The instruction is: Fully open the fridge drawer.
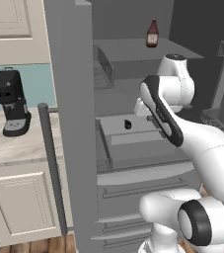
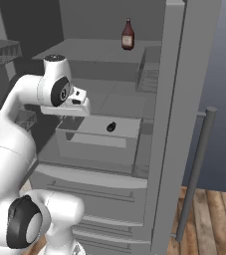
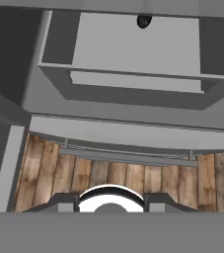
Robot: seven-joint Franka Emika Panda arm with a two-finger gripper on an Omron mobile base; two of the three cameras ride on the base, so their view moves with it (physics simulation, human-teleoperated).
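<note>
The fridge drawer (image 1: 139, 144) is a plain grey bin, slid partly out of the open fridge below the flat shelves. Its front panel (image 2: 91, 147) faces me, and the hand view looks down on that drawer (image 3: 128, 94) from above and in front. A small dark round object (image 2: 111, 127) lies inside it near the back. My gripper (image 2: 64, 115) hangs above and in front of the drawer, pointing down. In the hand view the gripper (image 3: 111, 202) is open, fingertips wide apart, touching nothing.
A dark red bottle (image 1: 152, 33) stands on the top shelf. The open fridge door with its long grey handle (image 1: 52, 173) stands on the left, another handle (image 2: 196, 169) on the right. A black coffee machine (image 1: 10, 101) sits on the counter. Ridged panels (image 2: 94, 199) lie below the drawer.
</note>
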